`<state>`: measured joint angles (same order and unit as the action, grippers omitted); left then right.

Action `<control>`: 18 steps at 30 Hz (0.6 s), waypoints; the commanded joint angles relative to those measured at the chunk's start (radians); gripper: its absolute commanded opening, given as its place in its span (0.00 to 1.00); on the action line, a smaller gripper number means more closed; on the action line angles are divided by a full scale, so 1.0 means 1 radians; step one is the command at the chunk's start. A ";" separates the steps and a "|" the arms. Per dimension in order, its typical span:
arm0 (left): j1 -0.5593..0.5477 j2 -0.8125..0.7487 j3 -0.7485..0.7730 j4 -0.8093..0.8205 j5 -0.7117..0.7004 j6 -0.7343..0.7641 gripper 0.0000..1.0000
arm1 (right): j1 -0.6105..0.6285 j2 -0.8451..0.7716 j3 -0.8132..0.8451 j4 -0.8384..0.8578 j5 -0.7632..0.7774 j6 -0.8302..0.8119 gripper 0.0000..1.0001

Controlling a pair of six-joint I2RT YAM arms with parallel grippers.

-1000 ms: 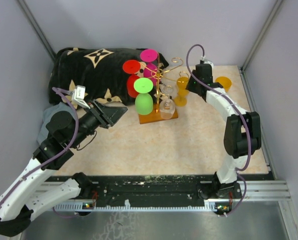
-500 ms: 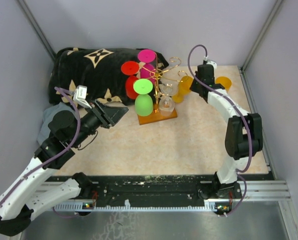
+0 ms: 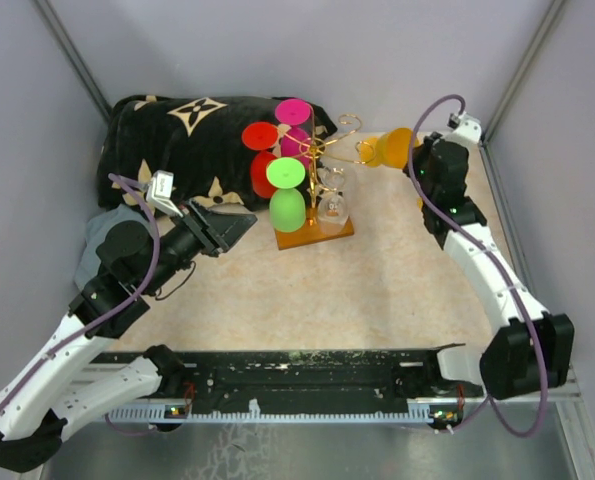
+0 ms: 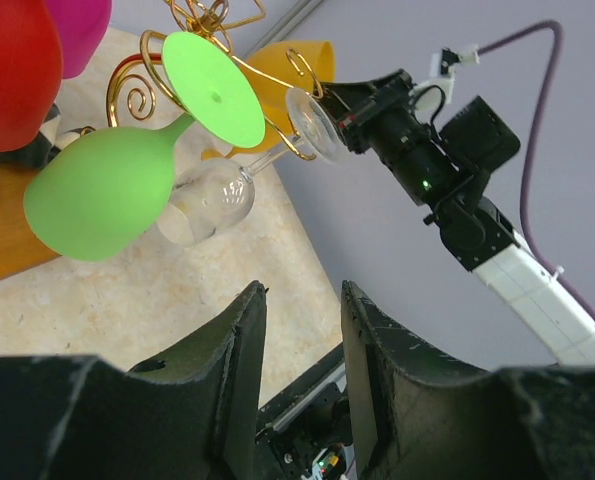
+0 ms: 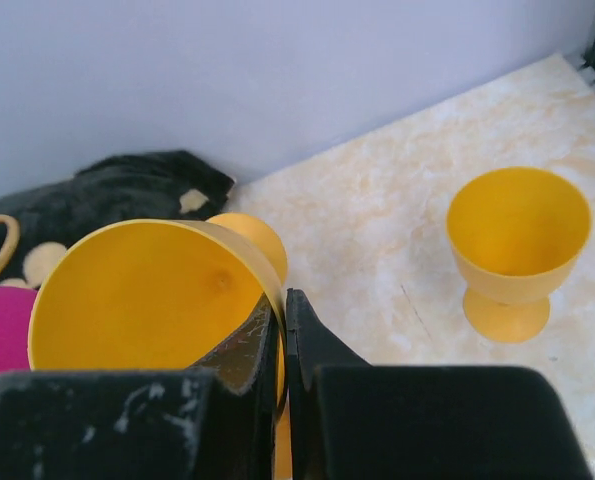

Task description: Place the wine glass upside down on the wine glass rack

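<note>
**Right gripper** (image 5: 282, 312): clamped on the rim of the yellow wine glass (image 3: 393, 148), one finger inside the bowl and one outside. This rim pinch leaves the stem and foot exposed, and you need them free to slide into a wire arm.

**Glass position:** airborne and tipped on its side, at about 2 o'clock from the wine glass rack (image 3: 317, 236), with its foot toward the gold curls. Contact with the wire cannot be confirmed.

**Rack load:** the green glass (image 3: 287, 207), red glass (image 3: 262, 175), pink glass (image 3: 297, 110) and clear glass (image 3: 334, 210) hang bowl-down. Target a free curl on the 2 o'clock side and complete the inversion before insertion.

**Left gripper** (image 3: 239, 222): jaws apart and empty, parked at 8 o'clock from the rack, outside the approach path.

**Hazard:** a second yellow glass (image 5: 517, 245) stands upright on the table (image 3: 377, 280). Avoid striking it.
</note>
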<state>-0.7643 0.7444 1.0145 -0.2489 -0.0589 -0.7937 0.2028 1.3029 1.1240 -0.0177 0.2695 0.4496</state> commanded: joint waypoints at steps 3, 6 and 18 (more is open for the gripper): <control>-0.006 -0.018 -0.010 0.017 0.011 -0.021 0.42 | 0.007 -0.241 -0.162 0.290 0.098 -0.002 0.00; -0.006 -0.018 -0.013 0.035 0.020 -0.027 0.42 | 0.007 -0.347 -0.246 0.403 0.108 -0.007 0.00; -0.006 -0.013 -0.047 0.150 0.087 -0.048 0.42 | 0.007 -0.646 -0.368 0.624 -0.121 0.148 0.00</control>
<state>-0.7643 0.7368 0.9909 -0.1940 -0.0204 -0.8257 0.2028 0.7071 0.7521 0.4503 0.2966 0.5156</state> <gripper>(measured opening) 0.420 0.019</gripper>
